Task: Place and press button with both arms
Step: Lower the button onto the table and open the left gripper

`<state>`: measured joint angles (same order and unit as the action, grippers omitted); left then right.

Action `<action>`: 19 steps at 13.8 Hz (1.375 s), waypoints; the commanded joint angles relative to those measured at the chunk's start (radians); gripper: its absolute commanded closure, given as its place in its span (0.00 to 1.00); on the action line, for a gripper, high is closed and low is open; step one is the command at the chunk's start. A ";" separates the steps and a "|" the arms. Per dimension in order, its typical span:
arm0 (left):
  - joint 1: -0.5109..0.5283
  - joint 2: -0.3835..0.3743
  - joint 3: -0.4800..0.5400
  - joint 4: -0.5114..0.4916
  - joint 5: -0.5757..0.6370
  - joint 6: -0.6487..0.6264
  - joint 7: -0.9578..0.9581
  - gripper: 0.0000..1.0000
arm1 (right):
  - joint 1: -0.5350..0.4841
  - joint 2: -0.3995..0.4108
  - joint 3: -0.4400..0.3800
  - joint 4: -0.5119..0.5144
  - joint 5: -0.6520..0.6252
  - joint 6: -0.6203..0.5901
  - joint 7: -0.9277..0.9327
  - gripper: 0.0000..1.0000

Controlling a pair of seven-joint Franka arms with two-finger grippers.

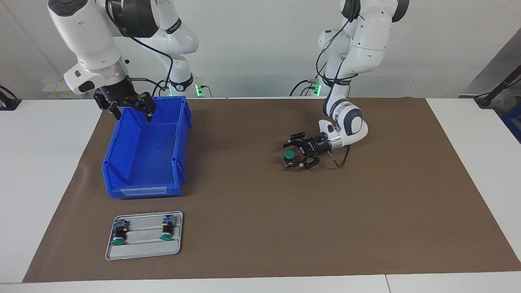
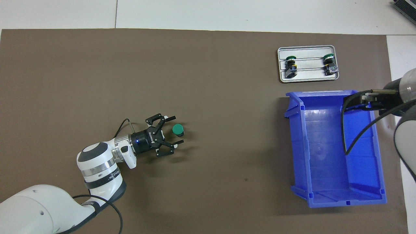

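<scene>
A button [image 1: 289,155] [image 2: 177,129] with a green cap stands upright on the brown mat, about midway along the table. My left gripper [image 1: 286,155] [image 2: 177,129] lies low and level over the mat, open. The button stands between its fingertips, and neither finger presses on it. My right gripper [image 1: 133,114] hangs open over the end of the blue bin [image 1: 184,134] [image 2: 328,196] farthest from the robots, holding nothing. In the overhead view only the right arm's wrist and cable show.
A grey tray [image 1: 142,253] [image 2: 308,76] lies farther from the robots than the bin, toward the right arm's end. Two more green-capped buttons [image 1: 119,232] [image 1: 166,229] lie on their sides in it. The bin holds nothing.
</scene>
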<state>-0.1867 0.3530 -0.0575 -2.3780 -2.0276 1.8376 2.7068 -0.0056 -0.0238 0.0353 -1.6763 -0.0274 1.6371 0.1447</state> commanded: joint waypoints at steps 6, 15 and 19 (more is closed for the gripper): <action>0.038 -0.020 0.004 -0.044 0.012 -0.001 0.018 0.01 | -0.007 -0.019 0.005 -0.020 0.006 0.018 -0.022 0.00; 0.280 -0.028 0.004 0.014 0.171 0.005 -0.085 0.01 | -0.007 -0.019 0.005 -0.020 0.007 0.018 -0.022 0.00; 0.363 -0.011 0.005 0.160 0.214 0.017 -0.286 0.02 | -0.007 -0.019 0.005 -0.020 0.007 0.018 -0.022 0.00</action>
<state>0.1395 0.3411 -0.0454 -2.2855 -1.8463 1.8389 2.5275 -0.0056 -0.0241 0.0353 -1.6763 -0.0274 1.6371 0.1447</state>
